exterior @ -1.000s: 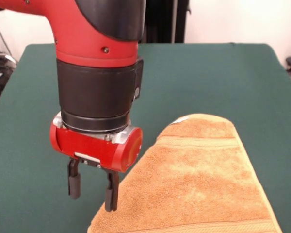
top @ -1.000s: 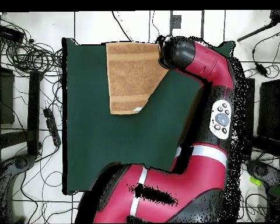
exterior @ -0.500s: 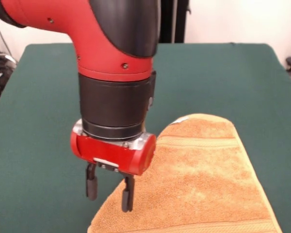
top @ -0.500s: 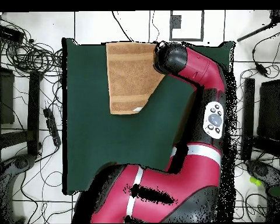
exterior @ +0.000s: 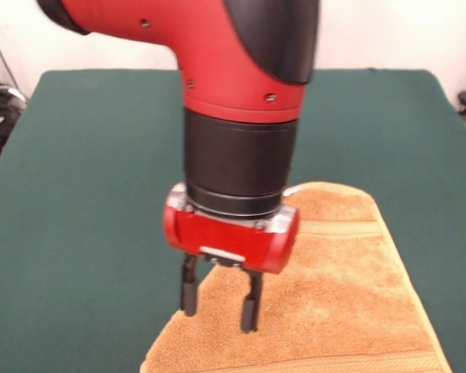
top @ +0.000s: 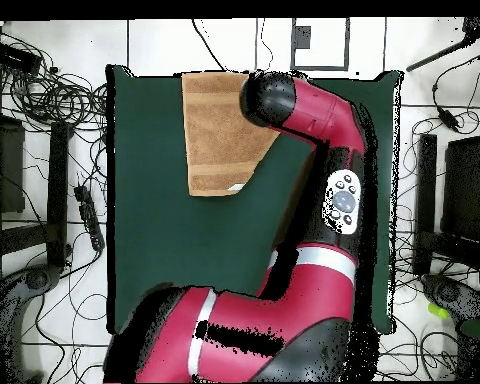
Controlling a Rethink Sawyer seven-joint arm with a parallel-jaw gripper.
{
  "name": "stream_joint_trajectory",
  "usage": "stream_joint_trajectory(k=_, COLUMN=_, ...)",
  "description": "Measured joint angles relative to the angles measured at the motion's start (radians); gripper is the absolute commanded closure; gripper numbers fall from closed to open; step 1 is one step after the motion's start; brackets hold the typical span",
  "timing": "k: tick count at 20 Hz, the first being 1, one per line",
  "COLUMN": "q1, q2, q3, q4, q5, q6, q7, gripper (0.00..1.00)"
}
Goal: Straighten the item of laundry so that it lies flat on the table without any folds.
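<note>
Below the red wrist block, the pincer [exterior: 219,305] points down at a tilt, its two black fingers [exterior: 189,294] spread apart with a clear gap and nothing held between them. Tips sit well above the towel [exterior: 334,303], not touching it. One finger is over the towel's slanted edge, the other over the terry just inside that edge.

Under and to the side of the pincer, the orange-tan towel lies on the green counter [exterior: 78,194]. Front view: its edge on the pincer's side runs diagonally, so the cloth looks folded over there, narrowing toward the far end. A flat woven stripe band crosses the towel beyond the pincer, another runs along the end nearest the camera. Small white tag or patch peeks out at the towel's far corner, right behind the wrist; no writing readable on it.

Overhead view: the towel [top: 216,135] lies at the counter's [top: 154,250] edge farthest from the robot's base, one end touching that edge. Arm's black elbow cap covers the towel's corner on the arm side, pincer itself hidden beneath it. Opposite end shows a pale band and a small white corner patch. Rest of the counter is plain green cloth.

Arm [top: 314,120] is red and black, with a grey button pad on its side; no brand text legible. Cables [top: 44,90] lie on the tiled floor around the counter.
</note>
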Motion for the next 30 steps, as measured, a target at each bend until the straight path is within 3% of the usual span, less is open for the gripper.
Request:
stream_joint_trajectory(k=13, q1=0.024, q2=-0.040, q3=-0.005, q4=0.071, q5=-0.005, q6=-0.009, q7=0.000, gripper=0.00)
stream_joint_trajectory(k=17, q1=-0.004, q2=0.001, q3=-0.006, q4=-0.010, q5=-0.001, q6=0.020, q7=0.000, gripper=0.00)
stream_joint_trajectory(k=24, q1=-0.072, q2=0.178, q3=-0.023, q4=-0.306, q5=0.048, q6=0.143, q7=0.000, gripper=0.00)
stream_joint_trajectory(k=26, q1=-0.097, q2=0.267, q3=-0.051, q4=-0.424, q5=0.093, q6=0.186, q7=0.000, gripper=0.00)
stream_joint_trajectory(k=30, q1=-0.122, q2=0.372, q3=-0.108, q4=-0.537, q5=0.185, q6=0.199, q7=0.000, gripper=0.00)
